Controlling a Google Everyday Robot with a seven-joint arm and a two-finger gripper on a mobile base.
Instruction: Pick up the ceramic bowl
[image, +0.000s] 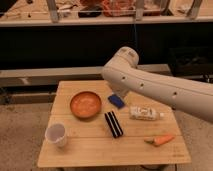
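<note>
The ceramic bowl (85, 104) is round, shallow and orange-terracotta with a paler inside. It sits upright on the left middle of the wooden table (100, 150). My white arm (150, 85) reaches in from the right, and its bent joint hangs over the table's back middle, to the right of the bowl and above it. The gripper is partly hidden behind this arm link, so only its lower part shows. Nothing touches the bowl.
A small white cup (56, 134) stands at the front left. A blue sponge-like block (116, 101) lies just right of the bowl, a black bar (113, 124) in the middle, a white bottle (145, 113) on its side at the right and a carrot (161, 140) at the front right. Dark shelving stands behind the table.
</note>
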